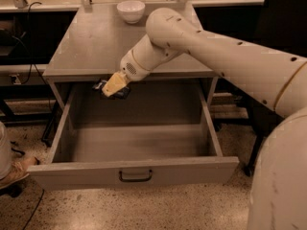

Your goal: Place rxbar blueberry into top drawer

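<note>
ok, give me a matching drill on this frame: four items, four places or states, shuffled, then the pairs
Items:
1. rxbar blueberry
2. top drawer
3. white bowl
4. gripper

Places or states:
A. pulled wide open
B. at the rear of the table top
C. held in the air over the drawer's back left
D. just below the table's front edge, shut on the bar

Pairs: 1-C, 2-A, 3-B, 4-D

rxbar blueberry (123, 94): 1 | top drawer (192, 169): 1 | white bowl (131, 10): 1 | gripper (114, 85): 1, above top drawer's rear
</note>
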Robot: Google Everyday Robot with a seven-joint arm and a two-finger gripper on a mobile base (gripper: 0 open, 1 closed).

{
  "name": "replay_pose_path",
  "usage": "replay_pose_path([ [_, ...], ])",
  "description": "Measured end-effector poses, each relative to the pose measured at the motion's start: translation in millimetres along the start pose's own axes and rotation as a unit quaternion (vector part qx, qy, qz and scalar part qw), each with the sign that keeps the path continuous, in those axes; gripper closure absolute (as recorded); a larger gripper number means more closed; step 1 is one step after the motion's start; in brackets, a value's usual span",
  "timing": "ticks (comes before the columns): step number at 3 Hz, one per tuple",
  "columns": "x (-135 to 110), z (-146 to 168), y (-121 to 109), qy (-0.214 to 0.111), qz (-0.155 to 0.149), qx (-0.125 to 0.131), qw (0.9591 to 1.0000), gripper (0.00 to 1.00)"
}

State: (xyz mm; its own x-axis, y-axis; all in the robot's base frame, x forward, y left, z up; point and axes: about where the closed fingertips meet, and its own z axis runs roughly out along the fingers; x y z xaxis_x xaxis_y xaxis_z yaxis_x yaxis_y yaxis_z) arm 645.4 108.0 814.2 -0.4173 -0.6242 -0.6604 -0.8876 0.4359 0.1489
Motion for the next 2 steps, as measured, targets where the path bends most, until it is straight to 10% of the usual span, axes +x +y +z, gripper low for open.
replay_pose_path([
  [2, 35.2, 34.3, -10.1, 0.016, 0.025, 0.04, 0.9987, 1.0],
])
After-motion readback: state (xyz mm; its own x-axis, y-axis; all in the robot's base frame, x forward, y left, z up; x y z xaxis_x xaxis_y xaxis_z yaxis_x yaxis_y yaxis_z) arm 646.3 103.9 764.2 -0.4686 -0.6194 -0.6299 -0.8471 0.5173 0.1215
